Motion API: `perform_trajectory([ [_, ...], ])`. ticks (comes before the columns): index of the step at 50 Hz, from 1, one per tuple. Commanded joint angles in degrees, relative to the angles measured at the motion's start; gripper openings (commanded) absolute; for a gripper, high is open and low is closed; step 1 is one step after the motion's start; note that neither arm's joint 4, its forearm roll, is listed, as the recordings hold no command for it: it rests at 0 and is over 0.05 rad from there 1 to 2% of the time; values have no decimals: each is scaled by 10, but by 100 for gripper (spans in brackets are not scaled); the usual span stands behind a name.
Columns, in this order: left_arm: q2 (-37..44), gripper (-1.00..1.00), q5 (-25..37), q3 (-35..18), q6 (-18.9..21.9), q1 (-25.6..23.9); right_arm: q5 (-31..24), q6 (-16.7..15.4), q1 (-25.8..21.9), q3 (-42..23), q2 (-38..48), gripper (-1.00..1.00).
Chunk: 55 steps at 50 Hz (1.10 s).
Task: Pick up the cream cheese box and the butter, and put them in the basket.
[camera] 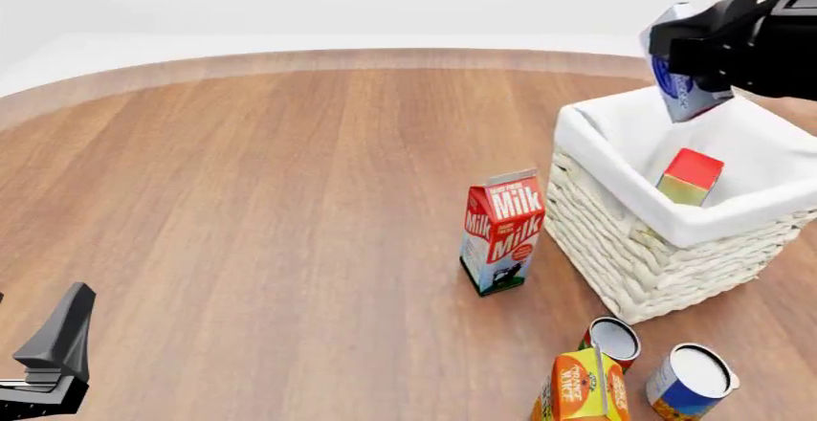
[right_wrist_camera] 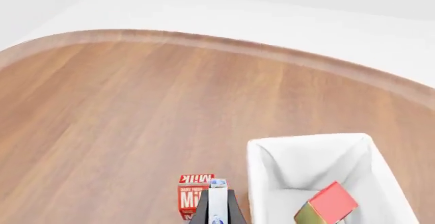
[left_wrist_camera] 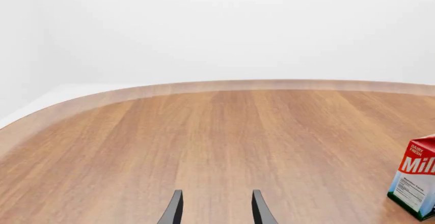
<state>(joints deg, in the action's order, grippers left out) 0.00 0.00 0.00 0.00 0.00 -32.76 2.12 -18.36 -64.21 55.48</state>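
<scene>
The right pincer (camera: 690, 81) is clamping the cream cheese box (camera: 686, 91) and hanging above the basket (camera: 613, 210). The butter (camera: 691, 176) is lying inside the basket, below that pincer. The left pincer (left_wrist_camera: 216, 208) is hovering with fingers apart over the table (camera: 255, 201), well apart from the milk carton (camera: 502, 232).

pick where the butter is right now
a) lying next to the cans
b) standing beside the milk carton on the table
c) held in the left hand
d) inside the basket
d: the butter lies inside the basket against its white liner, while the right hand holds the cream cheese box above the basket.
</scene>
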Motion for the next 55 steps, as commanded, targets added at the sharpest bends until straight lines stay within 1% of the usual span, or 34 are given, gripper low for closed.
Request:
perform_trajectory([
  [1, 0, 100, 0, 0, 0, 0, 5, 6, 60, 5, -17, -100],
  [3, 0, 100, 0, 0, 0, 0, 10, 11, 68, 11, -19, -100],
  [4, 0, 100, 0, 0, 0, 0, 7, 16, 80, 3, -16, -100],
  [7, 0, 100, 0, 0, 0, 0, 26, 19, 93, 23, -16, -100],
  [11, 0, 100, 0, 0, 0, 0, 34, 21, 110, 26, -12, -100],
  [12, 0, 100, 0, 0, 0, 0, 38, 28, 115, 29, -11, -100],
  [17, 0, 100, 0, 0, 0, 0, 54, 32, 130, 48, -7, -100],
  [19, 0, 100, 0, 0, 0, 0, 55, 37, 134, 48, -5, -100],
  [20, 0, 100, 0, 0, 0, 0, 45, 42, 136, 33, 4, -100],
  [21, 0, 100, 0, 0, 0, 0, 53, 42, 139, 41, 7, -100],
  [25, 0, 100, 0, 0, 0, 0, 56, 45, 150, 36, 26, -100],
  [26, 0, 100, 0, 0, 0, 0, 65, 45, 152, 45, 27, -100],
  [32, 0, 100, 0, 0, 0, 0, 82, 48, 156, 61, 45, -100],
  [37, 0, 100, 0, 0, 0, 0, 73, 50, 154, 48, 56, -100],
  [43, 0, 100, 0, 0, 0, 0, 92, 48, 162, 64, 67, -100],
  [45, 0, 100, 0, 0, 0, 0, 85, 48, 164, 56, 70, -100],
  [47, 0, 100, 0, 0, 0, 0, 90, 48, 163, 61, 71, -100],
  [48, 0, 100, 0, 0, 0, 0, 79, 47, 160, 50, 73, -100],
  [49, 0, 100, 0, 0, 0, 0, 79, 47, 160, 50, 73, -100],
  [51, 0, 100, 0, 0, 0, 0, 94, 48, 156, 64, 76, -100],
  [54, 0, 100, 0, 0, 0, 0, 89, 48, 156, 58, 80, -100],
  [55, 0, 100, 0, 0, 0, 0, 97, 47, 157, 66, 81, -100],
])
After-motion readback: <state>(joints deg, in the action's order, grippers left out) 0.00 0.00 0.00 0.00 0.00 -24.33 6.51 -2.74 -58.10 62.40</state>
